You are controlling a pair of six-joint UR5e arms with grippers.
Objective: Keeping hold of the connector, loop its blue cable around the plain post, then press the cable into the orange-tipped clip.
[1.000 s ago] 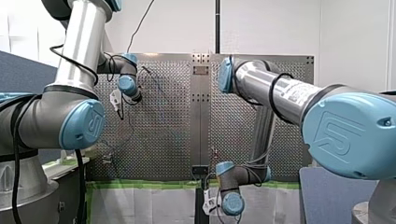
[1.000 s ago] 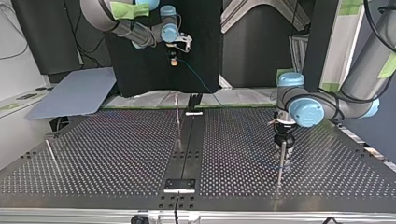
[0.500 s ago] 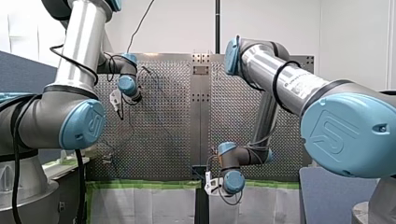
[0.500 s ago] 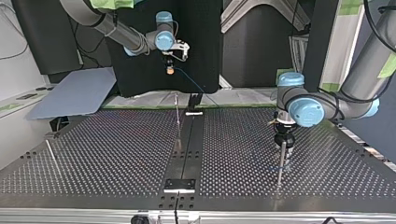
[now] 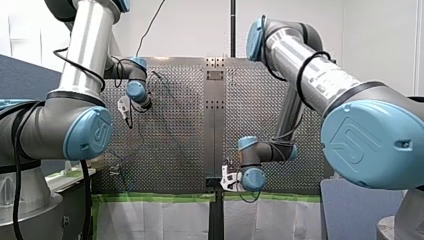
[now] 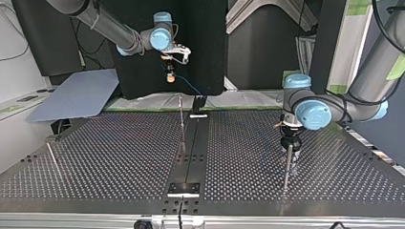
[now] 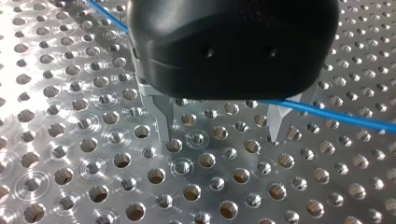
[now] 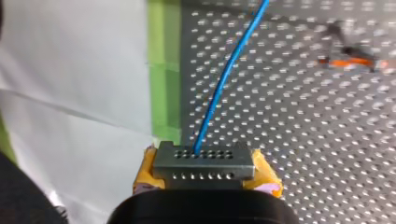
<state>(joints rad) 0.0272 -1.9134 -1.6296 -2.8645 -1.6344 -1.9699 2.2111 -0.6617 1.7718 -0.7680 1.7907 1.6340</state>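
My right gripper (image 8: 204,179) has its yellow pads shut on the grey connector (image 8: 204,164). The blue cable (image 8: 229,70) leaves the connector and runs ahead over the perforated plate. In the top view this gripper (image 6: 169,76) hangs high above the table's far edge, and the cable (image 6: 193,89) drops from it toward the table. An orange-tipped clip (image 8: 355,60) shows blurred, ahead and to one side. My left gripper (image 7: 222,135) hovers low over the plate with its metal fingers (image 7: 163,121) open; the cable (image 7: 336,114) passes by one finger. A thin post (image 6: 286,167) stands just before this gripper (image 6: 290,143).
Another thin post (image 6: 181,117) rises near the table's middle seam, and a third (image 6: 50,155) leans at the top view's left. A black bracket (image 6: 198,102) sits at the far edge. Green tape (image 8: 163,74) and white sheeting border the plate (image 6: 119,157).
My right arm has carried the connector toward the top view's left and slightly lower; in the front view its wrist rose toward the table. My left arm has not moved.
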